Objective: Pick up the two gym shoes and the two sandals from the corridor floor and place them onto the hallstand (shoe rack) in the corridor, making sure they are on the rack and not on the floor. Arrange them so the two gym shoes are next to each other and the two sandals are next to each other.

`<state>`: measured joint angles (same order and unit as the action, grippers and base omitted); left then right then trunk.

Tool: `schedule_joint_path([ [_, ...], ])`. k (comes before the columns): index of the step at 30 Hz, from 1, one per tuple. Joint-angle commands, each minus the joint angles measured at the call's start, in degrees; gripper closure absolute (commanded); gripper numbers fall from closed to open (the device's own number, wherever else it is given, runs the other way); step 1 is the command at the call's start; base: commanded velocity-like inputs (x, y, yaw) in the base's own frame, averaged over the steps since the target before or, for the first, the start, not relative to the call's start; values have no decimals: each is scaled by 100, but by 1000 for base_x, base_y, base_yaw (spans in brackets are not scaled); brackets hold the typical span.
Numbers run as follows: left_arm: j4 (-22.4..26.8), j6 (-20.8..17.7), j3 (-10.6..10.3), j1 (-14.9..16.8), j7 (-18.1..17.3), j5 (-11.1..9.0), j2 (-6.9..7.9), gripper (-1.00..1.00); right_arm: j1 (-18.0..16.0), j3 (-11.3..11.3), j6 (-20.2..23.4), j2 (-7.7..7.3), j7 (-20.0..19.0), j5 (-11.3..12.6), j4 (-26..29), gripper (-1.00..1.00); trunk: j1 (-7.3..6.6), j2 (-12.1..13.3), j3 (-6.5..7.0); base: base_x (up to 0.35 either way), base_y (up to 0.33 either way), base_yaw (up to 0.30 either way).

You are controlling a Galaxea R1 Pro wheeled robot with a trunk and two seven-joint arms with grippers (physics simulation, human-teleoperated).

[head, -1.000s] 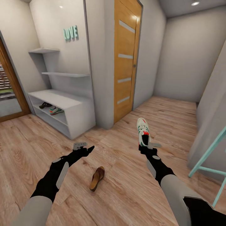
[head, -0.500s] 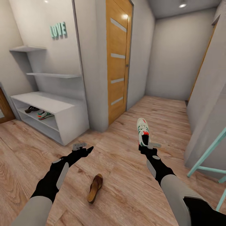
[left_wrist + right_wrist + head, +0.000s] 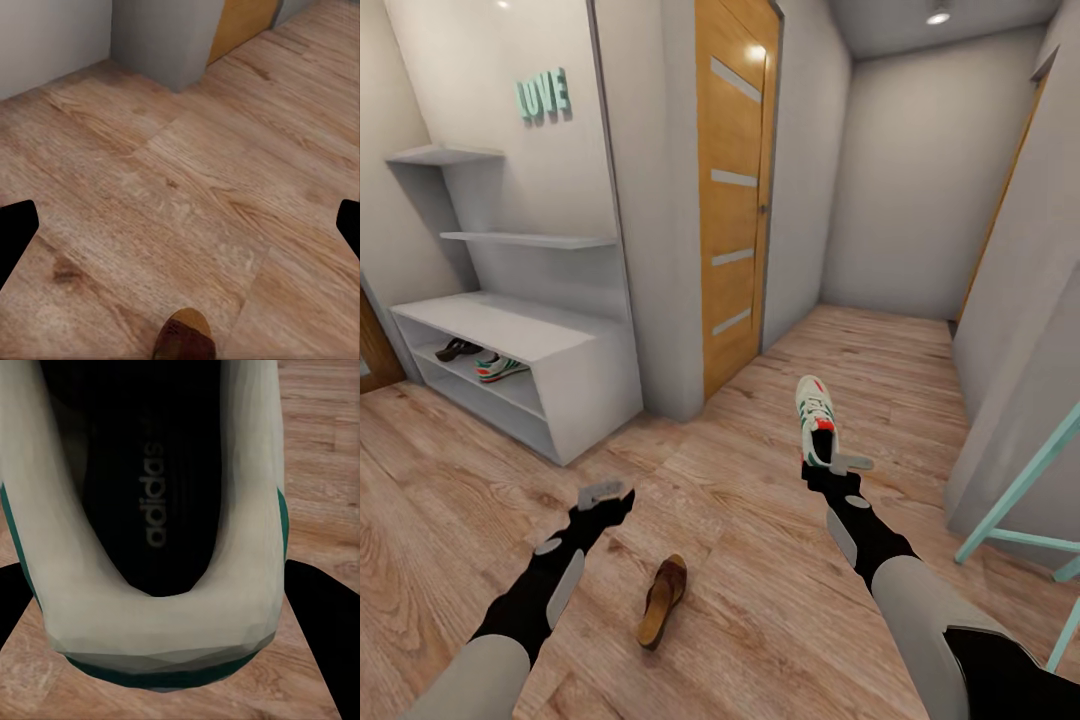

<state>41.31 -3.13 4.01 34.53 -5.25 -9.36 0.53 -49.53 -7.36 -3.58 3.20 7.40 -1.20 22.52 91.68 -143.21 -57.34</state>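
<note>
**One sneaker in hand, one sandal on the floor, two shoes on the rack**

The shoe rack (image 3: 575,385) stood against the wall under the "LOVE" sign (image 3: 543,96), to the near side of the wooden door (image 3: 735,190). Its lower tier held a brown sandal (image 3: 457,349) and a white sneaker (image 3: 500,368) with green stripes, lying side by side and close together. The top surface of the rack was bare.

The right gripper (image 3: 828,466) held the second sneaker (image 3: 817,420) by the heel, well out from the rack and above the wood floor (image 3: 760,560), toe pointing away from the robot. In the right wrist view the heel of that sneaker (image 3: 161,525) sat between the two dark fingers (image 3: 322,630), which were clamped against its sides; the insole print was legible.

The second sandal (image 3: 663,599) lay on the floor in front of the rack, well apart from it, between the two arms and nearer the robot than either gripper. It rested flat, footbed facing up.

The left gripper (image 3: 604,494) hung above the floor between the rack and that sandal, holding nothing. In the left wrist view its fingers (image 3: 15,236) stood wide apart, with bare planks between them and the tip of the sandal (image 3: 185,341) just entering the frame.
</note>
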Motion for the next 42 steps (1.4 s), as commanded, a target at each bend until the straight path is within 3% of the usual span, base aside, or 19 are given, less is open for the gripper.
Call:
schedule_joint_path([
  [1,-22,-25,13,2,-24,-55,-1,-100,-4,-25,-12,5,3,-7,-4,100,-1,-2,-5,0,0,0],
  [3,-69,-15,6,2,-9,-50,0,-100,-4,-39,181,6,0,17,0,100,-1,-2,-5,0,0,0],
  [6,-90,-13,1,2,-4,-49,0,-100,-4,-55,897,-3,-1,34,112,100,-1,-2,-5,0,0,0],
  [11,-217,-12,-167,2,0,-48,-8,-100,-4,-53,1549,-4,-2,40,1167,100,-1,-2,-9,0,0,0],
  [13,-298,-9,-279,2,3,-48,-8,-100,-4,-49,1594,-4,-2,40,1425,100,4,-6,-63,0,0,0],
  [14,-352,-7,-442,2,5,-50,-7,-100,-4,-44,1622,-4,-2,42,1650,100,7,-7,-93,0,0,0],
  [18,-383,-4,-567,2,6,-56,-2,-100,-4,-39,1637,-4,-2,41,1782,100,17,-13,-217,0,0,0],
  [26,-397,5,-601,2,7,-57,0,-100,-4,-46,1641,-4,-2,40,1816,100,38,-23,-468,0,0,0],
  [33,-641,428,-603,2,7,-50,2,-100,-4,-46,1641,-4,-2,40,1818,100,56,-33,-688,0,0,0],
  [42,-676,496,-603,3,3,-53,17,-100,-4,-40,1641,-4,-2,40,1818,100,79,-45,-972,0,0,0],
])
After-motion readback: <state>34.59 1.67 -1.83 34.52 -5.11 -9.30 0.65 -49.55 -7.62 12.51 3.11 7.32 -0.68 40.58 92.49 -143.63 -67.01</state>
